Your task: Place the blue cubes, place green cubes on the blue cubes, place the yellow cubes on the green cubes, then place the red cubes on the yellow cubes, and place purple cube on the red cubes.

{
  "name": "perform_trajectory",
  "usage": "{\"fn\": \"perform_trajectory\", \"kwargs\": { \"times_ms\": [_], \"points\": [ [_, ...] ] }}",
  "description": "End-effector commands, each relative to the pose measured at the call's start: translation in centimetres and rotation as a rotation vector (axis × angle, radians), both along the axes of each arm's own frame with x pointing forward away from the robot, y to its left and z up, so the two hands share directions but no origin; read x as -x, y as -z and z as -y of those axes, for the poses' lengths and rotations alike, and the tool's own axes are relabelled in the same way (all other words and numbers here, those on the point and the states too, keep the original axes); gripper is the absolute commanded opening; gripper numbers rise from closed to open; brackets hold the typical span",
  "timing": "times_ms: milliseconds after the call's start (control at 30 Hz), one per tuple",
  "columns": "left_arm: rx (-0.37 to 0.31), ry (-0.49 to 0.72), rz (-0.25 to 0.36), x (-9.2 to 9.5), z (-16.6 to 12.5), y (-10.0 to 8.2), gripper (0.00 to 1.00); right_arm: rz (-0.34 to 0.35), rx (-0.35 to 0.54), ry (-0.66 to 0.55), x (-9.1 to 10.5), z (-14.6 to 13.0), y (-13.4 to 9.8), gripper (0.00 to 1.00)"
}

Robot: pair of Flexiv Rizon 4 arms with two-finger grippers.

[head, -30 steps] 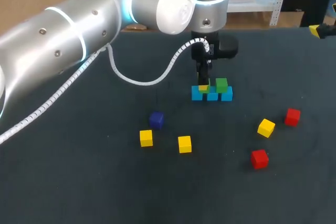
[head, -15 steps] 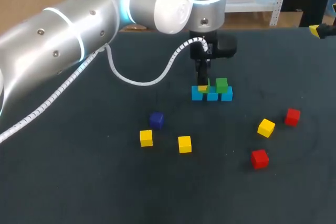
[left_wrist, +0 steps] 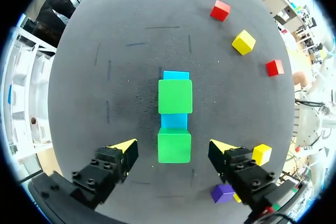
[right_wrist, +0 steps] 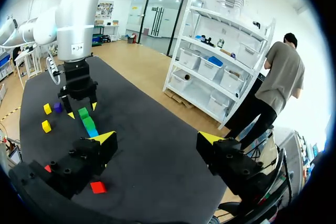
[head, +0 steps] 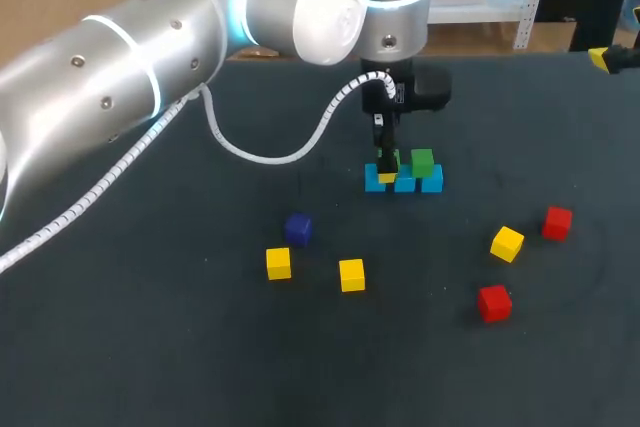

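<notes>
A row of blue cubes [head: 403, 183] lies mid-table with two green cubes on top. One green cube [head: 422, 161] is at the row's right; the other green cube [left_wrist: 174, 147] rests between the fingers of my left gripper [left_wrist: 173, 146]. That gripper is open, with both yellow tips clear of the cube's sides. The far green cube [left_wrist: 175, 96] sits ahead of it, with blue [left_wrist: 176, 75] showing beyond. My right gripper [right_wrist: 157, 138] hangs open and empty high off the table's right edge, looking at the stack [right_wrist: 88, 123] from a distance.
Loose cubes lie in front of the stack. There are two yellow cubes [head: 278, 263] [head: 351, 274] and a purple cube [head: 297, 229] at front left. A yellow cube [head: 507, 243] and two red cubes [head: 558, 222] [head: 494, 302] lie at front right.
My left gripper's fingers have spread apart and let go of the green cube, which stays on the blue row. The right arm has not moved.
</notes>
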State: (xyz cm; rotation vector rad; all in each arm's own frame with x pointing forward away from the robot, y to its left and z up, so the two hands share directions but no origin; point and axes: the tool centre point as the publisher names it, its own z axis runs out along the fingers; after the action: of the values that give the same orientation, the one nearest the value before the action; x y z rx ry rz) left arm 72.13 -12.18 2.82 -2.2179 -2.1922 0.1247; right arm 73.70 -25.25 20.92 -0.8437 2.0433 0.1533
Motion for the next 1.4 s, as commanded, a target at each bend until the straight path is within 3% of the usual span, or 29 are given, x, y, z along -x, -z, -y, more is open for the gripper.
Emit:
{"fn": "perform_trajectory", "kwargs": {
  "times_ms": [33, 233, 433, 800, 1400],
  "points": [
    [0.0, 0.001, 0.0, -0.1, 0.0, -0.3, 1.0, -0.002, -0.005, -0.009, -0.3, 0.1, 0.1, 1.0],
    [0.008, 0.021, 0.025, 0.5, -0.1, -1.8, 1.0, -0.002, -0.005, -0.009, -0.3, 0.1, 0.1, 1.0],
    [0.02, 0.019, 0.013, 1.0, -1.2, -3.0, 1.0, -0.002, -0.005, -0.009, -0.3, 0.1, 0.1, 1.0],
    [-0.054, 0.043, 0.018, 0.9, -3.4, -4.2, 1.0, -0.002, -0.005, -0.009, -0.3, 0.1, 0.1, 1.0],
    [-0.078, 0.004, 0.015, 5.1, -8.4, -7.2, 1.0, -0.002, -0.005, -0.009, -0.3, 0.1, 0.1, 1.0]
  ]
}}
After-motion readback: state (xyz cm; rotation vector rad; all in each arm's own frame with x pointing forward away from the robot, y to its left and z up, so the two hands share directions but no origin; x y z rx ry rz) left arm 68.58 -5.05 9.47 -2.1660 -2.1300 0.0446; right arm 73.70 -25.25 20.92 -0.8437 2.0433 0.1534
